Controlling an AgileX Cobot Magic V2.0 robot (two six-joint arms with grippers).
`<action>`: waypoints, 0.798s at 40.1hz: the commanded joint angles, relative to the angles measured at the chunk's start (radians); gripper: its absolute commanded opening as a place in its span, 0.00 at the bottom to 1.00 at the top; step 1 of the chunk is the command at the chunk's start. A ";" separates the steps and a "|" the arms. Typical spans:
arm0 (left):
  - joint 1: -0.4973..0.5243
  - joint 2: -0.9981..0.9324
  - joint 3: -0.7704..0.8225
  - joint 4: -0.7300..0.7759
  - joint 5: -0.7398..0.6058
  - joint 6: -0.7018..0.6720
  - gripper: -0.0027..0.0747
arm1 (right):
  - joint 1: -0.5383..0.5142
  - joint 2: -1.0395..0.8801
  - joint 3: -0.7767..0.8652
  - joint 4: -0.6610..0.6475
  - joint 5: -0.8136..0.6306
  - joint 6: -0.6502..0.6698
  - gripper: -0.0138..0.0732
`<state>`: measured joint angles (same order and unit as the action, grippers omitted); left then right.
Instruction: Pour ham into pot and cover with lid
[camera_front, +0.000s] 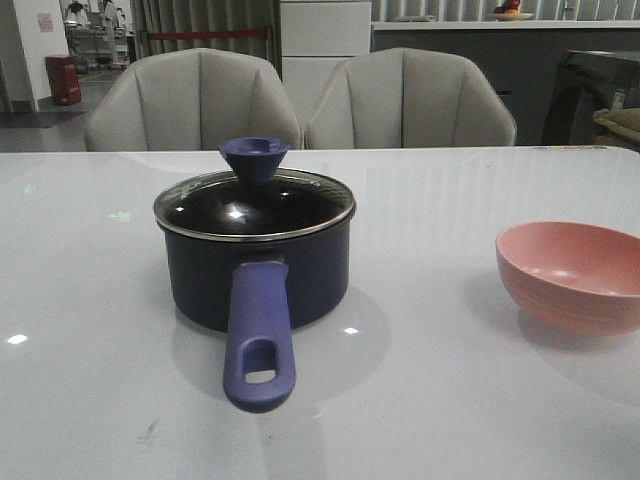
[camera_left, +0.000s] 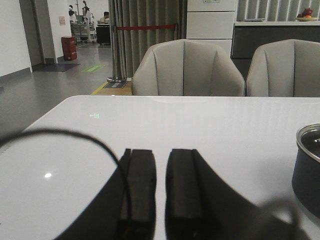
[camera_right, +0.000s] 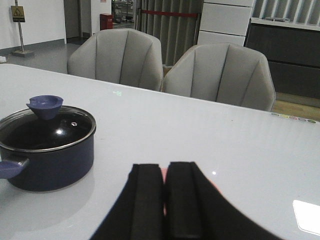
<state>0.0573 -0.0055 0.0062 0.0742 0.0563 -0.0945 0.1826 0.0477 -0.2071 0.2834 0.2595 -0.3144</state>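
The pot (camera_front: 255, 275) is dark navy, its handle (camera_front: 258, 335) purple-blue; the lid (camera_front: 254, 203) is clear glass with a steel rim and blue knob (camera_front: 254, 158). The bowl (camera_front: 572, 273) is pink — the table (camera_front: 430, 400) glossy white (chairs (camera_front: 192, 100) pale grey).

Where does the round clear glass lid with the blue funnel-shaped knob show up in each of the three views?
Front view: the glass lid sits on the dark navy saucepan, left of centre.
Left wrist view: only a sliver of its steel rim at the right edge.
Right wrist view: on the saucepan at the left.
Shared landmark: the two grey chairs behind the white table.
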 joint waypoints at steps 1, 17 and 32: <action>-0.005 -0.022 0.032 -0.011 -0.083 -0.009 0.22 | 0.005 0.013 -0.028 0.008 -0.078 -0.008 0.33; -0.005 -0.022 0.032 -0.011 -0.083 -0.009 0.22 | 0.005 0.013 -0.028 0.008 -0.078 -0.008 0.33; -0.005 -0.022 0.032 -0.011 -0.083 -0.009 0.22 | -0.085 0.011 0.170 -0.220 -0.327 0.235 0.33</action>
<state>0.0573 -0.0055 0.0062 0.0742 0.0557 -0.0945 0.1126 0.0477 -0.0595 0.1394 0.0963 -0.1554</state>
